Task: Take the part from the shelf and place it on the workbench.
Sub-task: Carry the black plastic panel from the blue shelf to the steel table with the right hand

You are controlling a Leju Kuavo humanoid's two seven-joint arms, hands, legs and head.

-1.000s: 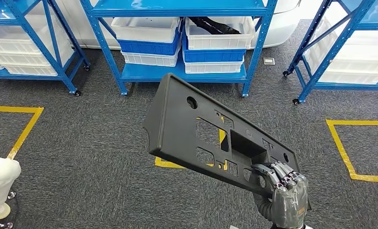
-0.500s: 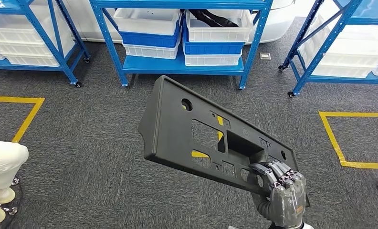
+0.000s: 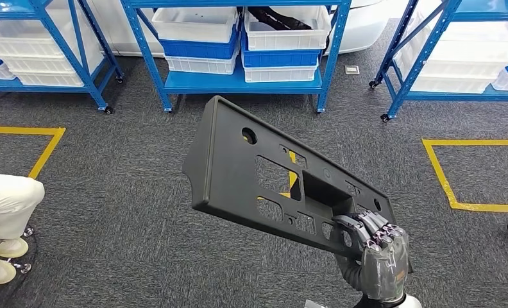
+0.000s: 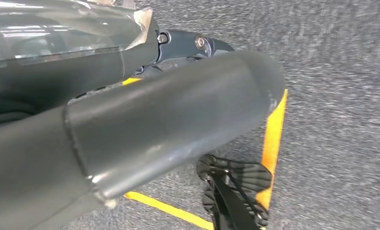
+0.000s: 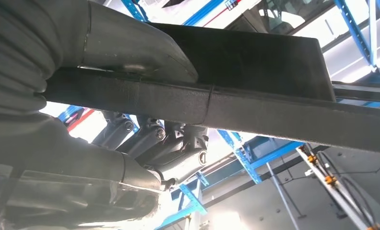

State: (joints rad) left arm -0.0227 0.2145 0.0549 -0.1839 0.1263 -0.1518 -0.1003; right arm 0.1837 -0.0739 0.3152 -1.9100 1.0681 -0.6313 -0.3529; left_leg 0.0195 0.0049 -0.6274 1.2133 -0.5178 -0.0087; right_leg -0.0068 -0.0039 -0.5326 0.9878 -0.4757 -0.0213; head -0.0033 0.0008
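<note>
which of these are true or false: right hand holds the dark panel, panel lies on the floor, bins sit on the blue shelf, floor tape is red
1. The right hand holds the dark panel: true, its fingers wrap one end.
2. The panel lies on the floor: false, it is held up above the carpet.
3. White and blue bins sit on the blue shelf: true.
4. The floor tape is red: false, it is yellow.

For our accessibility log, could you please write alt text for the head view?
The right robot hand grips one end of a long dark grey plastic panel with cut-out holes, holding it tilted above grey carpet. Behind stand blue shelves with white and blue bins, yellow floor tape marks squares, and a person's light trouser leg shows at the left edge.
</note>
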